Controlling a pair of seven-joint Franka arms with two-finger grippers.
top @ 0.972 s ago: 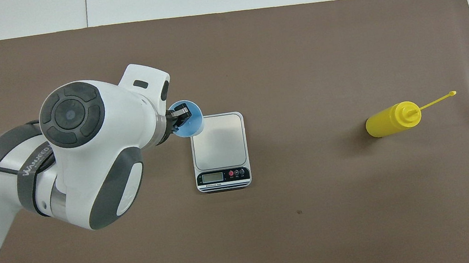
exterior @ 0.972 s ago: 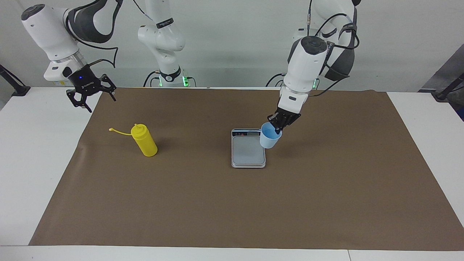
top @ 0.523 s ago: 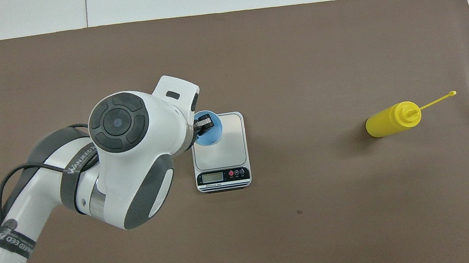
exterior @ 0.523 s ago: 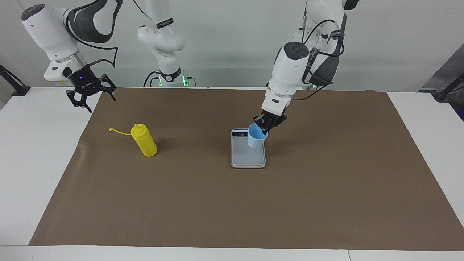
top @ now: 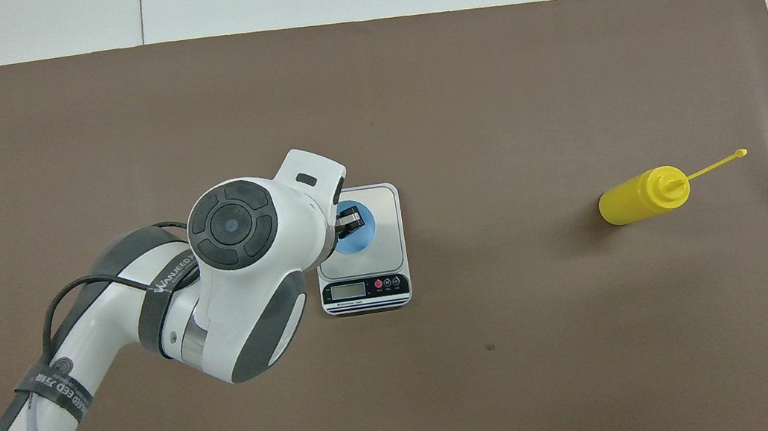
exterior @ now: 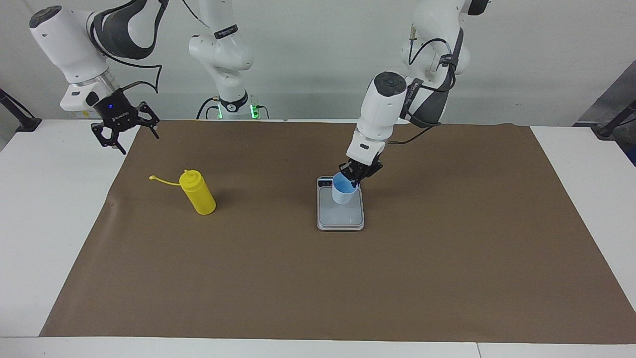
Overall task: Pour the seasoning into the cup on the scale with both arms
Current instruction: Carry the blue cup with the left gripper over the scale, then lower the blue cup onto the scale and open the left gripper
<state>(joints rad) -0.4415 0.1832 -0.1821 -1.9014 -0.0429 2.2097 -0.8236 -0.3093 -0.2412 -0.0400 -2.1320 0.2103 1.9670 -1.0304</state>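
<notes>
Brown paper (exterior: 447,258) covers the table (exterior: 30,223), and the grey scale (exterior: 341,215) sits mid-sheet, display strip toward the robots. Over its platform the left gripper (exterior: 356,175) pinches the rim of the blue cup (exterior: 343,191); a second ago the cup hung off the scale's edge toward the left arm's end. Whether the cup's base touches the platform cannot be told, and overhead the arm hides part of it. Toward the right arm's end stands the yellow seasoning (exterior: 198,192), unmoved, with nothing between it and the scale. The right gripper (exterior: 124,130) waits above the table's edge there, fingers spread.
</notes>
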